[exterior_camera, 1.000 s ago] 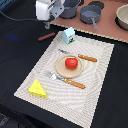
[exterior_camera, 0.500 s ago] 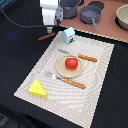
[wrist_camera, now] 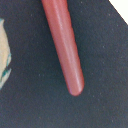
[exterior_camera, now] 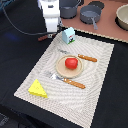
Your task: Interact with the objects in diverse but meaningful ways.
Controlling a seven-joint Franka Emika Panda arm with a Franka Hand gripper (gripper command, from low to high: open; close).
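The thin brown sausage point(exterior_camera: 44, 37) lies on the dark table just off the placemat's far corner, and it fills the wrist view point(wrist_camera: 62, 45). My gripper point(exterior_camera: 48, 32) hangs right above it; no finger shows in the wrist view and nothing is held. The white carton point(exterior_camera: 68, 35) with green-blue print stands upright beside it on the mat, and its edge shows in the wrist view point(wrist_camera: 4, 55). The red tomato point(exterior_camera: 71, 62) sits on the tan plate point(exterior_camera: 61, 68). The yellow cheese wedge point(exterior_camera: 37, 88) lies at the mat's near corner.
An orange-handled fork point(exterior_camera: 70, 81) and knife point(exterior_camera: 86, 58) flank the plate on the striped placemat point(exterior_camera: 100, 85). Dark pots point(exterior_camera: 91, 16) and a bowl point(exterior_camera: 123, 15) stand on the wooden surface behind. The arm's cable point(exterior_camera: 20, 30) trails over the dark table.
The arm has shifted a little lower, closing in over the sausage. The toy foods have not moved.
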